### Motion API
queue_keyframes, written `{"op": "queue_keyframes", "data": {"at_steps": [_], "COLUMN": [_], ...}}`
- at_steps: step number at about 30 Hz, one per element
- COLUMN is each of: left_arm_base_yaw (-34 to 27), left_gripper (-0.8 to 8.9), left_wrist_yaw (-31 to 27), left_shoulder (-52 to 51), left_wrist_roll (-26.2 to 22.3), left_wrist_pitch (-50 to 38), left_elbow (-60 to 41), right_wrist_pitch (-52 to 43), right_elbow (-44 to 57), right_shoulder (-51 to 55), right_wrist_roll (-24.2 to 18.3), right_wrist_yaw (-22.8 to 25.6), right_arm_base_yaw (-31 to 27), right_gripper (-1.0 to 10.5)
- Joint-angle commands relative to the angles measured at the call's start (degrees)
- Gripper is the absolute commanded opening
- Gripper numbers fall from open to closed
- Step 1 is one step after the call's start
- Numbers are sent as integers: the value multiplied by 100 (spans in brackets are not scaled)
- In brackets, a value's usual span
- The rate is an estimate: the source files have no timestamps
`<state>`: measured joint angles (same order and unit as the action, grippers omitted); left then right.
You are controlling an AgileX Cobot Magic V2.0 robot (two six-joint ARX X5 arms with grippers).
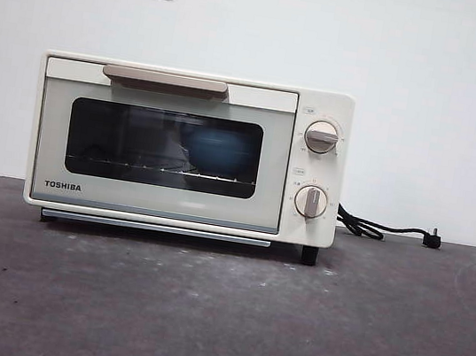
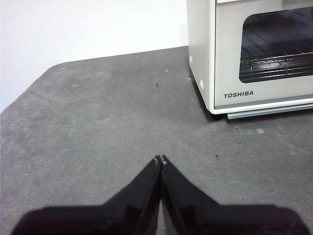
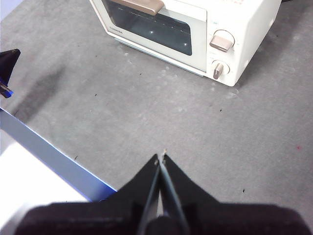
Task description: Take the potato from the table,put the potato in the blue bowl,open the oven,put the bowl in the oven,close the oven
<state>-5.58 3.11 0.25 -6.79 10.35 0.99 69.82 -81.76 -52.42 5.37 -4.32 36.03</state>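
Both black two-jawed grippers, the left gripper point(image 2: 160, 159) and the right gripper point(image 3: 161, 156), hang over bare table with jaws pressed together, holding nothing. Behind the dark glass window of the cream-white boxy Toshiba oven point(image 1: 189, 148), door shut, the round matte blue bowl point(image 1: 217, 151) sits dimly on the wire rack; the potato is hidden. The dark grey mottled table point(image 1: 217, 318) carries the oven's black cord point(image 1: 374, 227), trailing to its plug.
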Motion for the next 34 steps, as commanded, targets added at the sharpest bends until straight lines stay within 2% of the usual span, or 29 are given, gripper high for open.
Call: {"op": "queue_keyframes", "data": {"at_steps": [1,3,4,6,8,11,17,21,25,27,31,34], "left_arm_base_yaw": [-13,-13,-13,-13,-13,-13,-13,-13,-13,-13,-13,-13], "left_gripper": [-4,-4,-4,-4,-4,-4,-4,-4,-4,-4,-4,-4], "left_wrist_yaw": [-9,-9,-9,-9,-9,-9,-9,-9,-9,-9,-9,-9], "left_shoulder": [-7,-7,-7,-7,-7,-7,-7,-7,-7,-7,-7,-7], "left_wrist_roll": [61,61,61,61,61,61,61,61,61,61,61,61], "left_wrist_pitch": [-11,-11,-11,-11,-11,-11,-11,-11,-11,-11,-11,-11], "left_elbow": [-66,-66,-66,-66,-66,-66,-66,-66,-66,-66,-66,-66], "right_wrist_pitch": [-31,-33,-37,-33,-4,7,-59,-350,-1462,-2184,-3403,-4238], "right_elbow": [-7,-7,-7,-7,-7,-7,-7,0,275,599,1589,2542], "right_shoulder": [28,33,35,52,120,343,868,1292,1709,1956,2503,2953], "right_wrist_roll": [52,48,50,-223,-245,-247,-232,133,-216,-245,-221,-221], "right_wrist_yaw": [17,55,205,629,929,1071,1027,1049,1034,962,273,127], "right_arm_base_yaw": [4,4,2,2,2,-129,-1147,-1965,-2347,-2507,-2857,-3036], "right_gripper": [1,1,1,2,2,2,2,2,2,2,2,2]}}
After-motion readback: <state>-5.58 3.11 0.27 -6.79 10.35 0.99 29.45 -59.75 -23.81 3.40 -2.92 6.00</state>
